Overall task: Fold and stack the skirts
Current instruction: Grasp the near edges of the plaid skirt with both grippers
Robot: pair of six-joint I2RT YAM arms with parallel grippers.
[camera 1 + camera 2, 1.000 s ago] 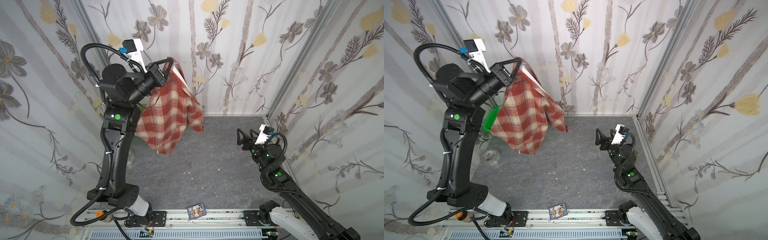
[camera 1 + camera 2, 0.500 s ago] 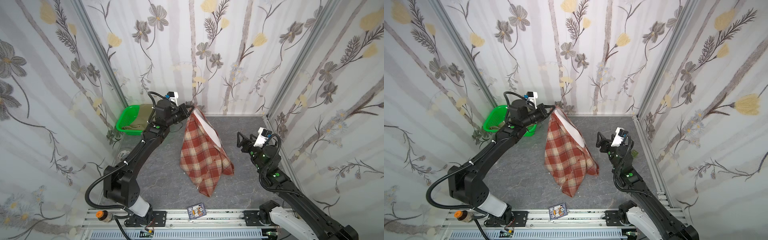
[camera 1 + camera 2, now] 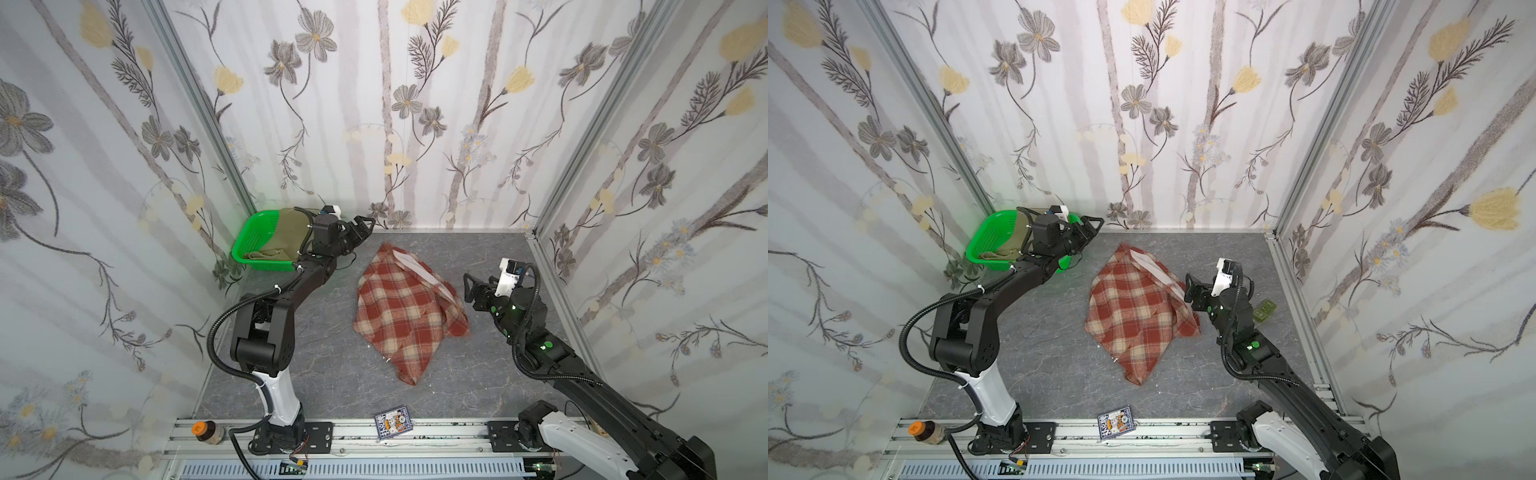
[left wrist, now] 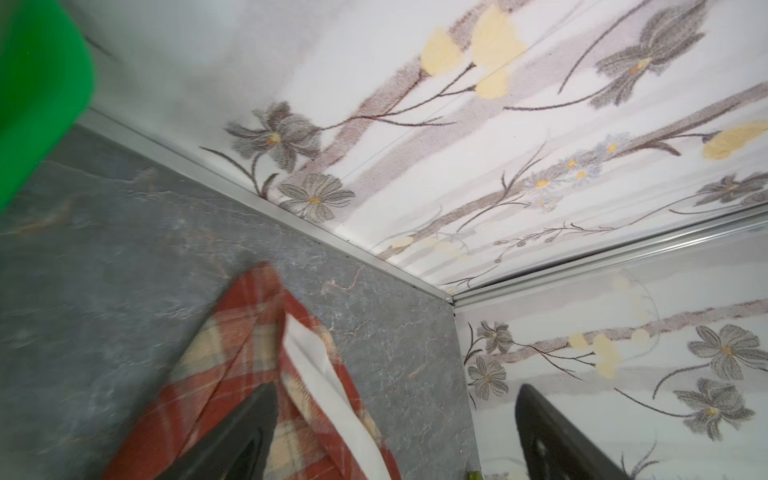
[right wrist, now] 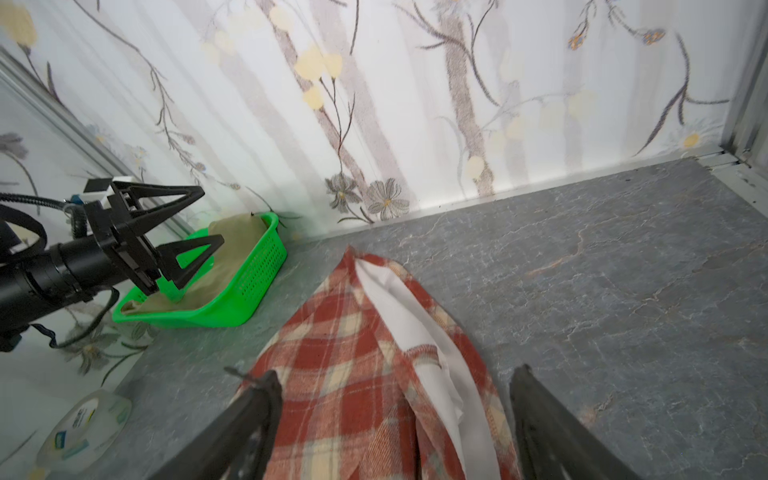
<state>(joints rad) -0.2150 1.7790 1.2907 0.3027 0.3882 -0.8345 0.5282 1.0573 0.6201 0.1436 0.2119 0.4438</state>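
The plaid skirt [image 3: 405, 309] is lying crumpled in the middle of the grey desk [image 3: 478, 386], spreading out in a rough diamond with one corner pointing toward the near rail. A strip of its white lining [image 3: 420, 271] is showing along the far right edge. In both top views nothing is touching it. The khaki skirt [image 3: 291, 230] is sitting bunched in the green basket [image 3: 253, 235] at the far left corner of the desk, with part of it draping up over the basket's far rim.

The left gripper [image 3: 365, 227] is hovering in the air between the basket and the plaid skirt, its jaws standing wide apart and holding nothing; the right wrist view is showing this clearly [image 5: 212, 216]. The right gripper [image 3: 467, 287] is hanging just beside the plaid skirt's right edge, also spread wide and empty.

A small printed card box [image 3: 392, 424] is resting at the near edge, and a brown bottle [image 3: 208, 432] is standing on the rail.
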